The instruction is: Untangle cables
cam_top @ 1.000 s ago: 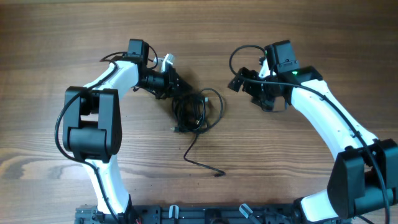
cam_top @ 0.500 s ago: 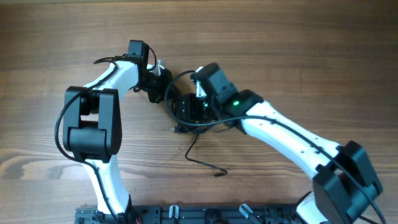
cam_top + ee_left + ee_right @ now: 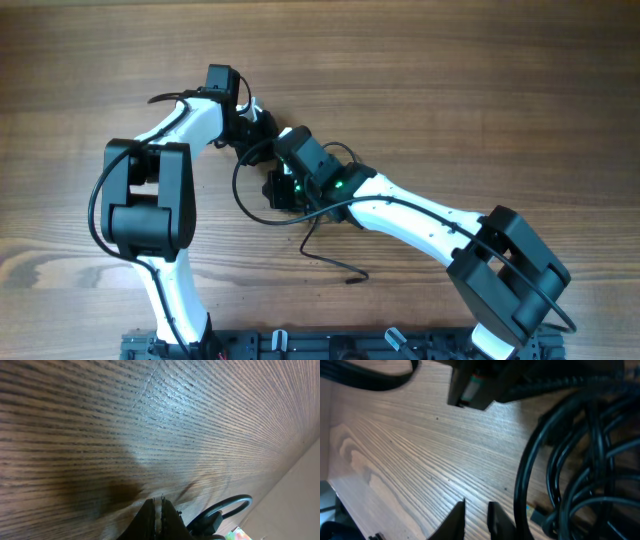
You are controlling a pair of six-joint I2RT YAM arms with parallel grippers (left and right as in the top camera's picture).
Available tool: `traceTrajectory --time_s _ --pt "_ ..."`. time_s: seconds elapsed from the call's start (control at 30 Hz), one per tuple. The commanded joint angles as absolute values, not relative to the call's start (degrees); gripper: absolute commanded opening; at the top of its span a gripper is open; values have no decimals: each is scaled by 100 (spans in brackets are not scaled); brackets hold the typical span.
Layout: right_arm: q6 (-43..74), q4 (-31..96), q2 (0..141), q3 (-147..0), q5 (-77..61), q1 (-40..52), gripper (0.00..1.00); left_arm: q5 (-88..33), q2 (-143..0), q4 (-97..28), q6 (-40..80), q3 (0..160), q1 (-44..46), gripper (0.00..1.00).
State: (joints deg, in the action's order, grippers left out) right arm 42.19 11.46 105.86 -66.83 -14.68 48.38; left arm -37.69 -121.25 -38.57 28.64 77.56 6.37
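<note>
L gripper (image 3: pixel 161 504): fingers closed tip to tip, no gap visible betw. them in the wrist view. Whether a strand was pinched there could not be told. Bare wood of the table (image 3: pixel 100 420) lay ahead of the tips. A black loop (image 3: pixel 227 505) curved just to the right of these fingers, approx. level w/ the tips; it could not be told whether it was one of the cords. R gripper (image 3: pixel 476 507): fingers (image 3: pixel 455 519) stood a narrow gap apart, w/ wood grain showing betw. the tips and nothing in the gap. The cables (image 3: pixel 522 490) lay immediately beside the finger seen on the right in the R wrist view. They formed several black strands in stacked loops, the outermost arcing from beyond the tips down alongside that finger, close to it but not betw. the pads. In the overhead view both sets of fingers were at the bunch, the L fingers at its far side and the R fingers over it, so most of the bunch was hidden. One loose tail ran from below the R fingers toward the near table edge, ending in a small plug (image 3: pixel 352 279) well apart from both grippers.
</note>
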Motion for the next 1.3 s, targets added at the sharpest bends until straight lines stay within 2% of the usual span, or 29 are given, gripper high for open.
traceTrajectory --time_s 0.0,0.17,0.33,0.5,0.77,0.97,1.07,1.1,1.27 --pt "4160 1247 10696 -6700 -972 4816 10 -3721 -12182 -3861 2902 7714 663 9" --pt "4534 1811 10696 -6700 174 4687 6 -3721 -12182 -3879 2902 7714 663 10" --pt "4512 1942 10696 -6700 211 4473 5 -3721 -12182 -3879 2902 7714 666 10" --pt "4495 2062 10696 -6700 366 4431 18 -3721 -12182 -3879 2902 7714 666 10" --pt "4519 2082 10803 -6700 132 4438 29 -3721 -12182 -3881 2902 7714 666 10" --pt "4692 2043 11131 -6700 -246 4442 24 -3723 -12182 -3881 2902 7714 666 10" --pt "4654 1931 11201 -6702 -113 4394 7 -3745 -12182 -3889 2902 7714 666 10" --pt "4648 1879 11181 -6707 -119 4379 6 -3743 -12182 -3900 2902 7714 666 10" --pt "4565 1750 10980 -6718 -139 4303 18 -3743 -12182 -3900 2904 7714 666 10"
